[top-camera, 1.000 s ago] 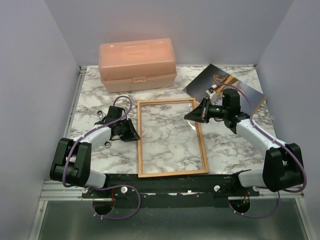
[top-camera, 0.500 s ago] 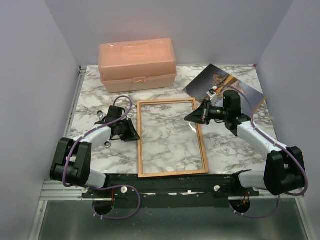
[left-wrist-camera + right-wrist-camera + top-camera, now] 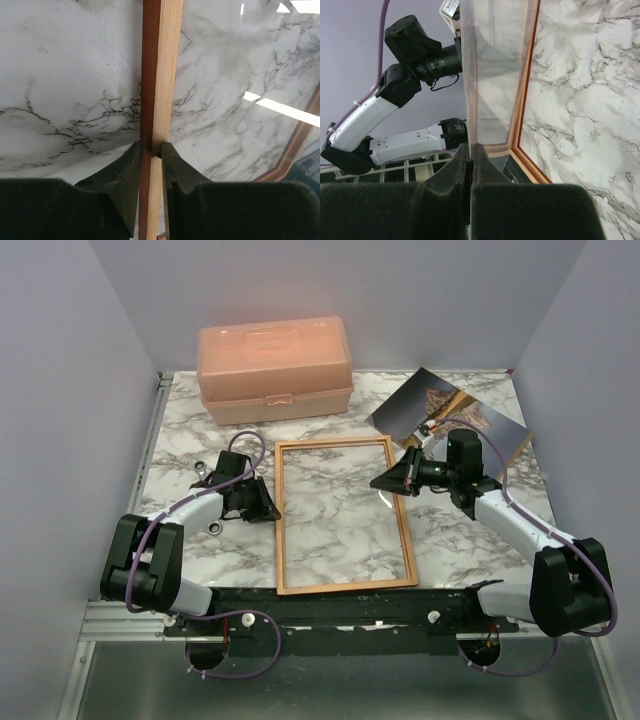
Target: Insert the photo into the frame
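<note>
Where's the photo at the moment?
In the top view, the photo sits at the far right of the table, right of the peach box and just behind the right hand, which pinches a clear pane; it is outside the frame.

The top view is bright and even, lit softly from overhead. The marble bench (image 3: pixel 470 530) carries only faint, short shadows, the plainest beneath the box (image 3: pixel 275 368). The strip below the bench's near edge is dimmer. Focus is sharp, with little bending at the edges.

In the left wrist view, white bars of glare cross the pane (image 3: pixel 225 100) beside the frame (image 3: pixel 161 75). The left end effector (image 3: pixel 151 150) is a dark, unfocused mass.

In the right wrist view the pane reflects strongly, and the right end effector (image 3: pixel 471 148) is black and soft-edged.
</note>
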You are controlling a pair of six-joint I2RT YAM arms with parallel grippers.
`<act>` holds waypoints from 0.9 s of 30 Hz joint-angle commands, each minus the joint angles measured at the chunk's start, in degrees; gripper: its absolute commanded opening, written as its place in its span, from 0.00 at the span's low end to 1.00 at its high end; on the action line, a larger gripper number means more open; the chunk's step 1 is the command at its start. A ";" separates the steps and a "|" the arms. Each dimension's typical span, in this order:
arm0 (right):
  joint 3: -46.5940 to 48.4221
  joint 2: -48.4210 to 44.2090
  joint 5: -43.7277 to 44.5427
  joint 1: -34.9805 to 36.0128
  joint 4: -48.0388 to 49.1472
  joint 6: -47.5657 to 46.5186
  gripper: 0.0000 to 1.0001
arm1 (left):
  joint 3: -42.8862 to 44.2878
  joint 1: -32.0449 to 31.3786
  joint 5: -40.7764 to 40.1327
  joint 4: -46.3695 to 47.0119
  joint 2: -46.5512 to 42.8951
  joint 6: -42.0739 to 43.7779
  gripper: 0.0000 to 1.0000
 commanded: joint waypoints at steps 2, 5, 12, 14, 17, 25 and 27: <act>0.72 -0.52 0.18 0.58 2.68 -0.30 0.01 | -0.07 -0.71 -1.12 -1.36 1.68 1.60 0.23; 2.34 -1.32 0.04 0.59 2.34 -0.32 0.01 | -0.01 -0.79 -1.15 -1.43 1.67 1.60 0.23; 4.84 -2.36 0.11 0.59 0.87 -0.51 0.01 | 0.00 -0.81 -1.21 -1.39 1.71 1.61 0.23; 4.56 -2.12 0.13 0.59 1.38 -0.21 0.01 | 0.01 -0.81 -1.16 -1.42 1.70 1.69 0.23; 3.84 -1.75 -0.03 0.59 2.64 0.13 0.01 | 0.01 -0.81 -1.21 -1.43 1.68 1.78 0.23; 2.97 0.45 0.29 0.55 3.05 -0.69 0.01 | 0.10 -0.90 -1.19 -1.54 1.77 1.77 0.23; 2.97 0.33 0.78 0.57 2.32 -1.29 0.01 | 0.08 -0.89 -1.21 -1.53 1.68 1.72 0.23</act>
